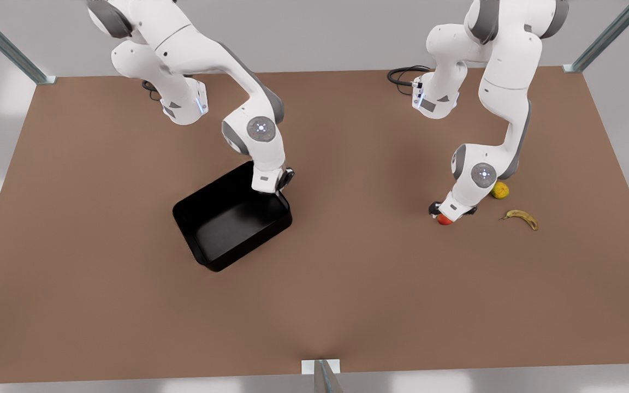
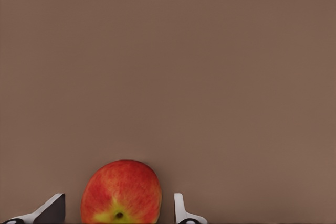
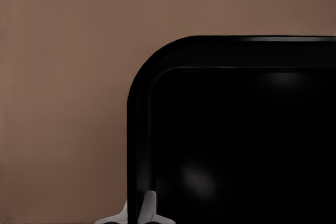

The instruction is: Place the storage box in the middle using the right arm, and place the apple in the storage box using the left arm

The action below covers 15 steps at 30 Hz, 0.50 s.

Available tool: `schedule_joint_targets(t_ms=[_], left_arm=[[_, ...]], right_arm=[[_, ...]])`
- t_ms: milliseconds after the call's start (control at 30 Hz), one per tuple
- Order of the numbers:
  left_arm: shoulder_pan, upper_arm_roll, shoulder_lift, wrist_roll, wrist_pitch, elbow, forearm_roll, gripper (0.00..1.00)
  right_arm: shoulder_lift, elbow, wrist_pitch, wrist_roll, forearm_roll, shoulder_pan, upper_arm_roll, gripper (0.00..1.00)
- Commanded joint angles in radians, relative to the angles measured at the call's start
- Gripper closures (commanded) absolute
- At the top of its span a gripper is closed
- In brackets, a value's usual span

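Brown table [image 1: 347,284]: storage box [image 1: 227,224] holds nothing.

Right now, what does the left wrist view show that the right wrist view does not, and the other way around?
Left wrist view alone: the apple, red with a yellowish patch, lying between the left gripper fingers, which stand apart on either side of it. Right wrist view alone: a rounded corner of the black storage box, with the right gripper fingers straddling its wall. Both share the plain brown table as background.
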<state>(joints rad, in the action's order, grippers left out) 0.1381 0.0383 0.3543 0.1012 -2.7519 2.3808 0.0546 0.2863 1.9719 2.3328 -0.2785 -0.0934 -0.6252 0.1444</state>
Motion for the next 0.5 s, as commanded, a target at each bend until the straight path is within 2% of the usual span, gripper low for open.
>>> schedule_joint_targets(t_ms=[0,133,167,200,233,467], left_arm=[[0.0,0.0,0.002,0.0,-0.002,0.0,-0.001,0.0],[0.003,0.0,0.014,0.0,-0.018,0.0,-0.001,0.03],[0.003,0.0,0.014,0.0,-0.018,0.0,-0.001,0.06],[0.001,0.0,0.014,0.0,-0.018,0.0,-0.001,0.2],[0.001,0.0,0.014,0.0,-0.018,0.0,-0.001,0.29],[0.005,0.0,0.011,0.0,-0.017,0.003,-0.001,0.26]], right_arm=[[0.011,-0.011,-0.001,-0.019,-0.006,-0.013,0.0,0.79],[0.091,-0.122,-0.001,-0.143,-0.008,-0.119,-0.002,0.79],[0.111,-0.15,0.0,-0.156,-0.006,-0.14,-0.002,0.79],[0.134,-0.18,0.002,-0.195,-0.006,-0.166,-0.002,0.79],[0.157,-0.215,0.002,-0.235,-0.008,-0.192,-0.002,0.79],[0.284,-0.38,-0.001,-0.418,-0.008,-0.323,-0.028,0.79]])
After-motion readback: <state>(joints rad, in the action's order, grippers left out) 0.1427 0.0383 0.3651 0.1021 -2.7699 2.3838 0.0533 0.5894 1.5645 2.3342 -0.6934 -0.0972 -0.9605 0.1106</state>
